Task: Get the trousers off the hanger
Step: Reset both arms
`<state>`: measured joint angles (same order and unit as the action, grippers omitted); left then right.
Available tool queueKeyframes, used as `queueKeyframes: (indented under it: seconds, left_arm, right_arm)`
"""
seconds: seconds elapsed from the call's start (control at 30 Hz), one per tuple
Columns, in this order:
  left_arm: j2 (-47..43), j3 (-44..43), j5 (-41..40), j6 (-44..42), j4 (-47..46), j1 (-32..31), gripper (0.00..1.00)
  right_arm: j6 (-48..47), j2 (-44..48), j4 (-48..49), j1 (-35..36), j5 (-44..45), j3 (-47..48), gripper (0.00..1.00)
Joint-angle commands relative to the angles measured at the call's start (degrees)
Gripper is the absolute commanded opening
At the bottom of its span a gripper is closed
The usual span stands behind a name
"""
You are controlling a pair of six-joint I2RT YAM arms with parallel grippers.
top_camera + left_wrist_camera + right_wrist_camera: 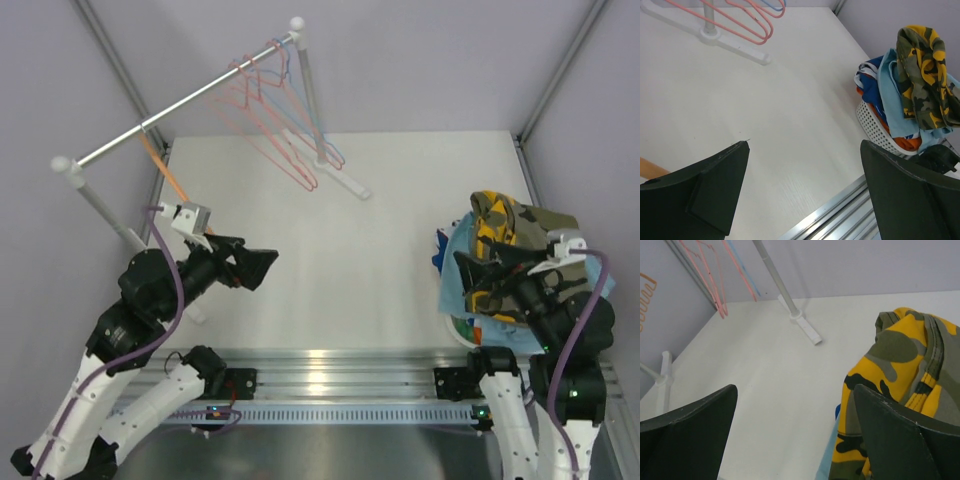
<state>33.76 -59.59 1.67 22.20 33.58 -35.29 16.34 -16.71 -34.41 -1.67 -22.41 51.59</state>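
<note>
We see the trousers (512, 248) heaped at the right side of the table (340, 280), piled in a white basket (874, 124) just in front of the right arm. The olive camouflage pair with yellow (900, 365) lies on top, with light blue, blue-and-white and orange cloth beneath it; we cannot pick out a mint green pair. On the rail (190, 100) at the far left, the pink and blue hangers (290, 130) hang bare near the right post. 1 orange hanger (160, 168) sits apart near the left post, with no cloth on it that we can see.

The left fingers (705, 192) stand spread wide with nothing between them, over bare table near the orange hanger. The right fingers (900, 440) are likewise wide apart and empty, just beside the camouflage pair but not closed on it.

We judge the task barely begun, since no garment shows on any hanger. Doing this step well means not disturbing the pile: the top pair is draped loosely and could slide off if snagged. We would draw the right arm back and up, not sideways through the cloth. We would hold the left arm away from the rail so the hangers do not swing, and check the orange hanger from a better angle.
</note>
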Motion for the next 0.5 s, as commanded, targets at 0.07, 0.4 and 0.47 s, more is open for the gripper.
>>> queueKeyframes:
  seconds: [0.07, 0.4, 0.47]
  left_arm:
    - [-9.31, 8.43, 1.05, 3.72, -5.45, 0.04, 0.98]
    - [-23.03, 18.98, -1.15, 9.79, -4.41, 0.04, 0.98]
    - [-23.65, 19.51, -1.23, 9.88, -3.18, 0.04, 0.98]
  right_arm:
    - [1.76, 11.32, -0.04, 0.62, 4.31, -5.44, 1.0]
    - [3.08, 22.33, -7.59, 0.53, 6.68, -9.41, 1.0]
    - [3.35, 23.56, -7.25, 0.53, 5.81, -9.84, 1.0]
